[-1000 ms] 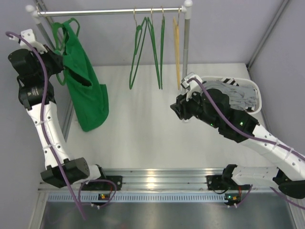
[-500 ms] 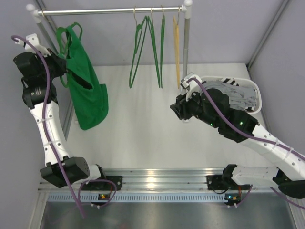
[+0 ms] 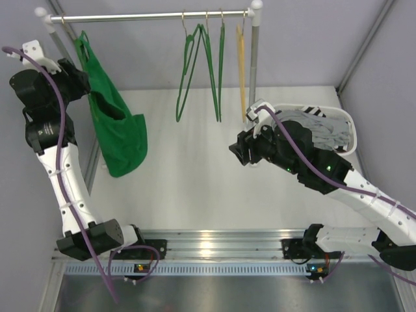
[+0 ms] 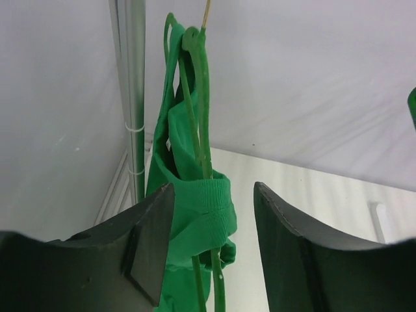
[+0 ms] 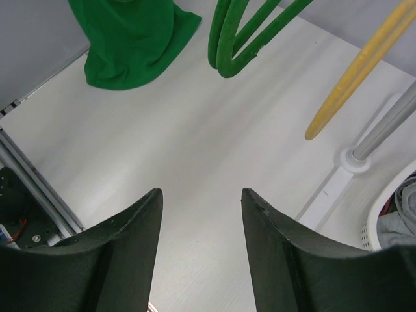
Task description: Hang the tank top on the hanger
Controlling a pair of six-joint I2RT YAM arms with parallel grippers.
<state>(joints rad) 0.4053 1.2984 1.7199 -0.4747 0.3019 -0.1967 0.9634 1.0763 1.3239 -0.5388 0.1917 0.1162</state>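
The bright green tank top point(image 3: 120, 136) hangs on a thin green hanger point(image 4: 195, 97) under the left end of the rail, and its hem reaches down near the table. My left gripper point(image 3: 77, 79) is open beside the garment's upper part. In the left wrist view the gripper point(image 4: 213, 188) has a bunched fold of the tank top point(image 4: 201, 208) and the hanger's wires just beyond its spread jaws. My right gripper point(image 3: 234, 148) is open and empty over the middle of the table, and the right wrist view point(image 5: 201, 193) shows bare table between its fingers.
The clothes rail point(image 3: 149, 14) carries several spare green hangers point(image 3: 201, 65) and a yellow hanger point(image 3: 242, 65) near its right post point(image 3: 253, 58). A white basket point(image 3: 348, 123) with grey striped clothes stands at the right, behind my right arm.
My left gripper has moved up and left a little. The tank top on its hanger still hangs in much the same place under the rail. My right gripper has barely moved.
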